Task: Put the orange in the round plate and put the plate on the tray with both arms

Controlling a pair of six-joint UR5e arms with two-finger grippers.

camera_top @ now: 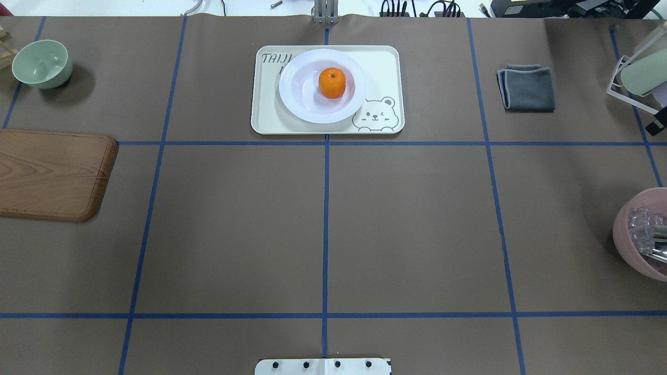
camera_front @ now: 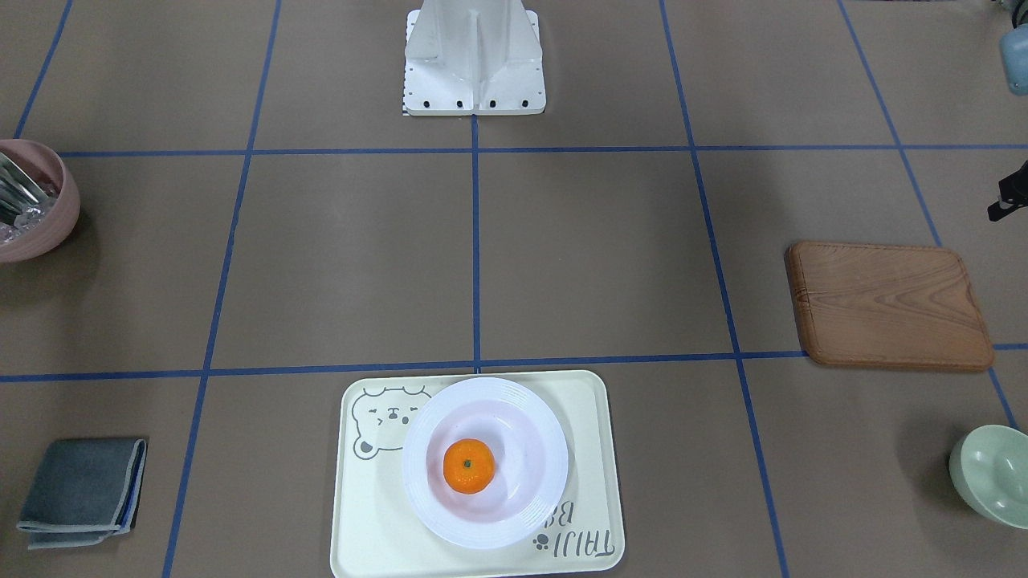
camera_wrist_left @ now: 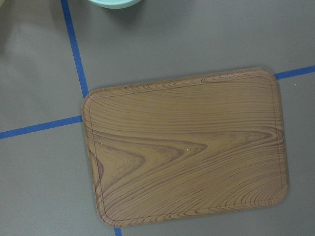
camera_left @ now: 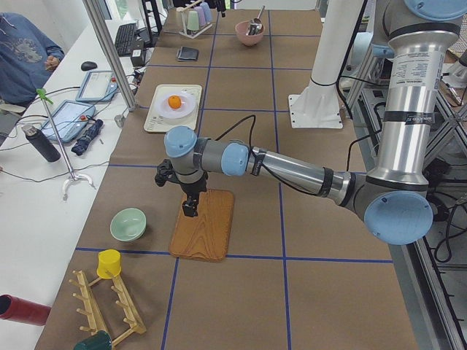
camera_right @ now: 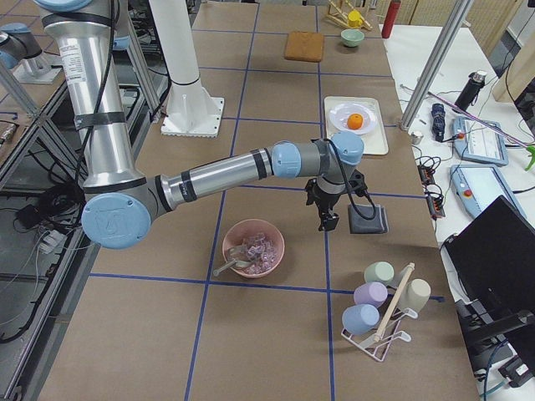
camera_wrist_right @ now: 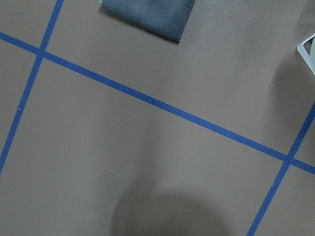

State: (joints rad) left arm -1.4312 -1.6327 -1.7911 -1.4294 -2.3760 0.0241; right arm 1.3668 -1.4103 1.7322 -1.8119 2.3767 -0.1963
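Note:
The orange (camera_front: 468, 466) (camera_top: 332, 83) lies in the middle of the white round plate (camera_front: 426, 498) (camera_top: 297, 99). The plate rests on the cream tray (camera_front: 377, 530) (camera_top: 383, 62) with the bear drawing, at the table's far edge from the robot. Both arms are away from the tray. In the exterior left view my left gripper (camera_left: 191, 210) hangs over the wooden board. In the exterior right view my right gripper (camera_right: 328, 222) hangs above the table beside the grey cloth. I cannot tell whether either is open or shut. The wrist views show no fingers.
A wooden board (camera_front: 887, 305) (camera_wrist_left: 187, 147) and a pale green bowl (camera_front: 996, 474) sit on the robot's left. A pink bowl (camera_top: 633, 234), a folded grey cloth (camera_top: 526, 87) and a cup rack (camera_right: 380, 309) sit on its right. A person (camera_left: 25, 58) sits beyond the table.

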